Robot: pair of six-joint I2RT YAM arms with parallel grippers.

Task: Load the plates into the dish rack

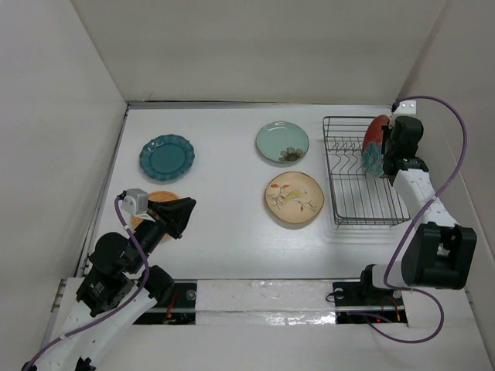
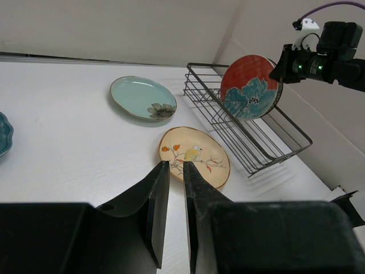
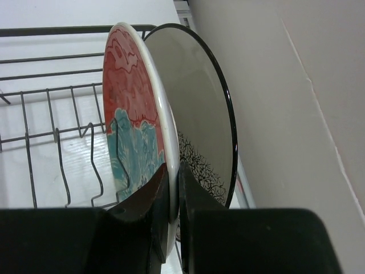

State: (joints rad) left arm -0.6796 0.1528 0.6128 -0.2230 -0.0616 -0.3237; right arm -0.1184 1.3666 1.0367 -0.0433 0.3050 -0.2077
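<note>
Over on the right, the right gripper (image 3: 173, 191) pinches the upper rim of the red plate (image 3: 128, 114), which stands on edge at the far right end of the dish rack (image 1: 348, 209). The dark-rimmed cream plate (image 3: 199, 97) leans just behind it, close to the side wall (image 3: 296, 114). The left gripper (image 2: 175, 166) hangs over the orange plate (image 1: 160, 198), its fingers nearly together and holding nothing. The scalloped teal plate (image 1: 166, 157), mint plate (image 1: 282, 142) and tan floral plate (image 1: 294, 199) lie flat on the table (image 1: 224, 247).
</note>
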